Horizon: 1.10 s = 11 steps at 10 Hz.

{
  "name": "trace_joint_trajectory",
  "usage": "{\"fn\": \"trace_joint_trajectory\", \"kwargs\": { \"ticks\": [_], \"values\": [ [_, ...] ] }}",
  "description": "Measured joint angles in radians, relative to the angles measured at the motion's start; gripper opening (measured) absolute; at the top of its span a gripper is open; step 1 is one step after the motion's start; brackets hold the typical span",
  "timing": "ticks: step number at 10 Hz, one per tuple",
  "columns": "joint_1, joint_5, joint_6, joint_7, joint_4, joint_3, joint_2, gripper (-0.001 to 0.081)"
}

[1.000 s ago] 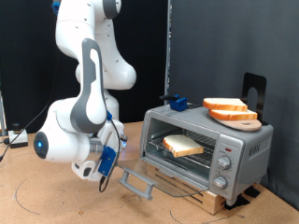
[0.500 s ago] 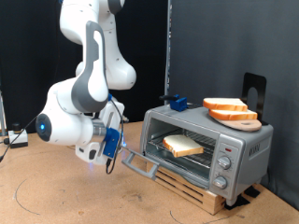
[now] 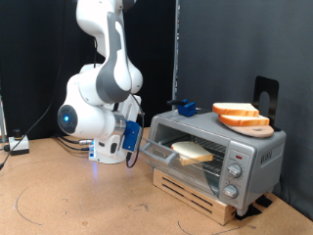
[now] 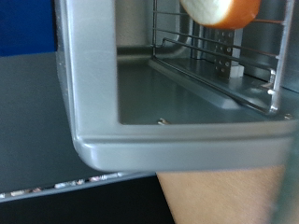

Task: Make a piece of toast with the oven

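One piece of toast [image 3: 192, 151] sits inside the oven [image 3: 220, 149]; gripper [image 3: 133, 147] at its half-raised door, jaw state unclear.

Up close against the oven door

My camera is filled by the grey frame of the oven [image 4: 98, 103] door, its rounded corner at seven o'clock. Through the opening, the wire rack [image 4: 210, 70] runs towards three o'clock, with the piece of toast [image 4: 220, 11] resting above it at one o'clock.

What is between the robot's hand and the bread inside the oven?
The half-raised oven door sits between the gripper and the piece of toast, seen in the exterior view.
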Motion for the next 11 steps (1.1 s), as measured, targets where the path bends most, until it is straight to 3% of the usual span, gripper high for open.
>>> {"fn": "trace_joint_trajectory", "kwargs": {
  "ticks": [4, 7, 9, 11],
  "values": [
    [0.031, 0.030, -0.019, -0.032, -0.101, 0.047, -0.113, 0.0808],
    [0.054, 0.112, -0.013, 0.004, -0.188, 0.081, -0.219, 0.0808],
    [0.053, 0.155, 0.016, 0.040, -0.207, 0.085, -0.261, 0.0808],
    [0.024, 0.189, 0.101, 0.096, -0.198, 0.071, -0.259, 0.0808]
  ]
}}
